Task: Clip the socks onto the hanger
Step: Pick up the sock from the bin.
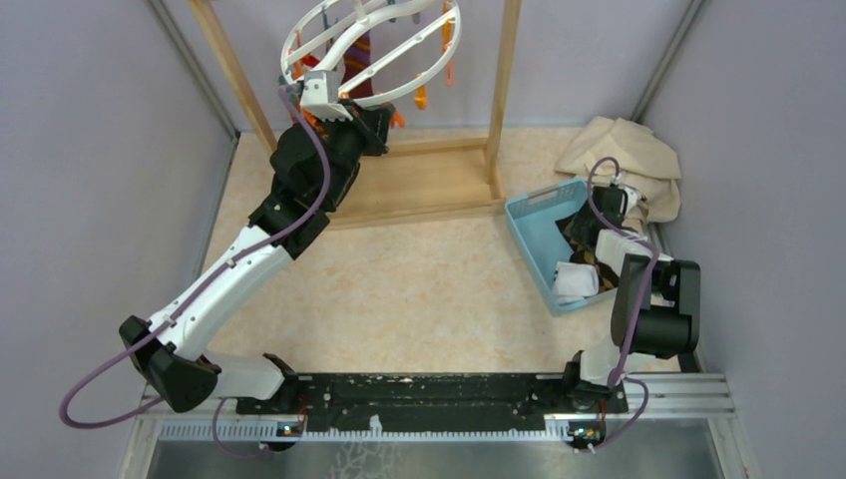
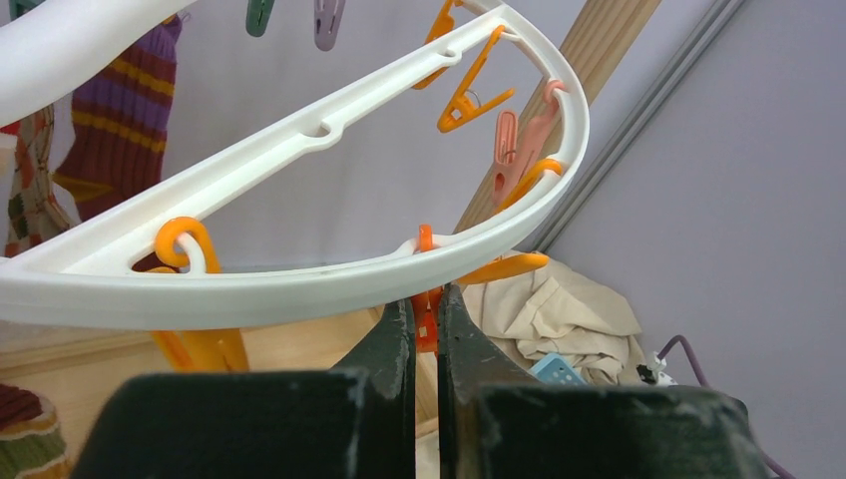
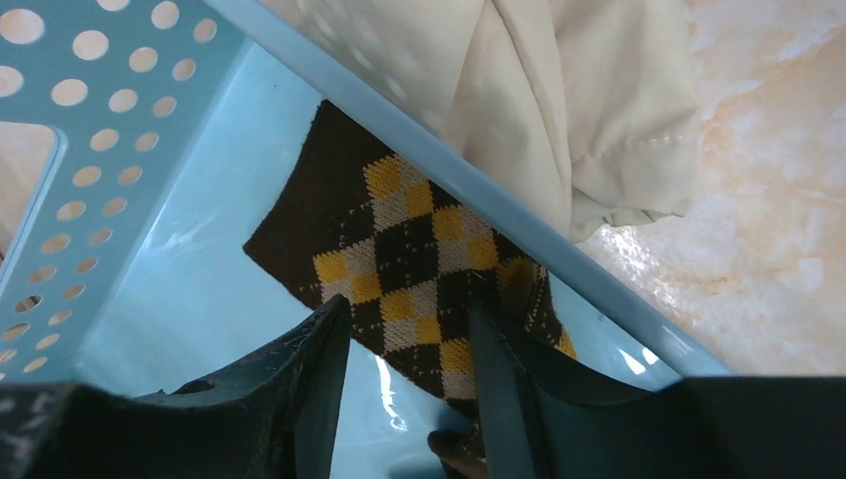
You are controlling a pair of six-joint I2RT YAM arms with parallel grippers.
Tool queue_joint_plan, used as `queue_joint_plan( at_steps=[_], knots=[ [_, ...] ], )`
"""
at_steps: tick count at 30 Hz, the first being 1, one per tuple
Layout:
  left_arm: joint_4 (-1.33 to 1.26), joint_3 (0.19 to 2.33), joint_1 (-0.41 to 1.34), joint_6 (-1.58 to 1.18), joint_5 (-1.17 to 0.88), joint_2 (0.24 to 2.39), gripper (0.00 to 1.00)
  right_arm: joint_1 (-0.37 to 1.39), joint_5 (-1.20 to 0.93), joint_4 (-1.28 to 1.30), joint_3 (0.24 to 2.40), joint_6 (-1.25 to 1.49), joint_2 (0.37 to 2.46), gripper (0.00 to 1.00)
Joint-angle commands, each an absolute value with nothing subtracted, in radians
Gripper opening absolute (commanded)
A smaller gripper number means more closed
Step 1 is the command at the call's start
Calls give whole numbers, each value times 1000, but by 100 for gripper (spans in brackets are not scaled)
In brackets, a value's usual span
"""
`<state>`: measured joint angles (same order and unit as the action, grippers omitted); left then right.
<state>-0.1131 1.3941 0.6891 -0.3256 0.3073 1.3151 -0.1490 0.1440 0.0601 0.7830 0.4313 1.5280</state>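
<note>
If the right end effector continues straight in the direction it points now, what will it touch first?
Most likely the brown diamond sock on the floor of the blue basket, directly beyond the open right end effector; depth is unclear.

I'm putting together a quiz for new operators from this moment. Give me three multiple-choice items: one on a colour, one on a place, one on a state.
1. The peg on the hanger that the left tool pinches is: A teal, B orange, C purple.
2. The brown diamond sock lies: A clipped to the hanger, B in the left tool, C in the blue basket.
3. The right tool is: A open, B shut on the sock, C shut on a peg.

Answers:
1 B: orange plastic shows between the shut fingers.
2 C: the basket's perforated wall and floor surround it.
3 A: its fingers stand apart over the sock.
</note>
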Motion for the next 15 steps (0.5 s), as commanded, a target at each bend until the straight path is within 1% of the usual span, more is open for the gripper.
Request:
queue_joint_plan(
  at_steps=[1,5,8,10,15],
  knots=[
    [-124,1389,690,-330,277,1298,0,-150,115,9,848,451,1548,47],
    [-123,1388,689,-326,283,1297,0,-150,96,-45,847,450,1537,47],
    [-125,1384,689,-326,283,1299,0,-148,50,-49,877,424,1567,47],
    [-126,1386,689,-327,278,1303,0,-136,29,-22,920,403,1606,48],
    [-127,1387,689,-322,280,1305,0,-93,77,24,994,377,1684,53]
  ],
)
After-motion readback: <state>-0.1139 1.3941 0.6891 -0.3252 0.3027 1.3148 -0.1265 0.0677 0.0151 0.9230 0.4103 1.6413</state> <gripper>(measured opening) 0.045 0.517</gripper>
